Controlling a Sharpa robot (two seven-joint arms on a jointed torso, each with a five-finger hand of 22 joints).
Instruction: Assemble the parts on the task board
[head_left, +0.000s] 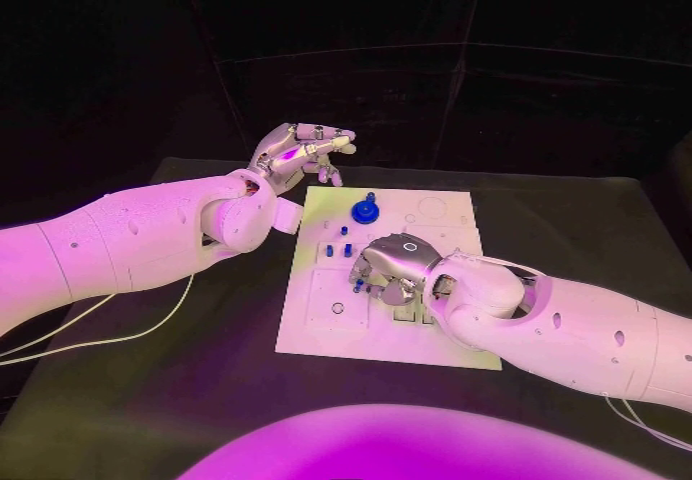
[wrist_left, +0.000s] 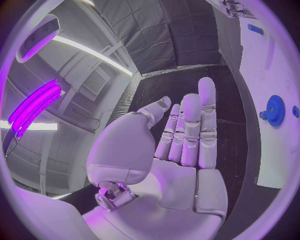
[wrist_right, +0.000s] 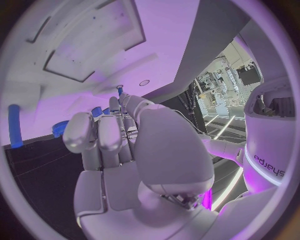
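Black table (head_left: 606, 230), white task board (head_left: 447, 340) lying at its middle

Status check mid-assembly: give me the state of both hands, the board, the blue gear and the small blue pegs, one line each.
Left hand: raised beyond the board's far left corner, fingers apart, holding nothing.
Right hand: lowered over the board's middle, fingers pointing down at it; whether it holds a part cannot be told.
Task board: flat on the table.
Blue gear: seated on the board's far part, untouched.
Small blue pegs: standing on the board left of the right hand.
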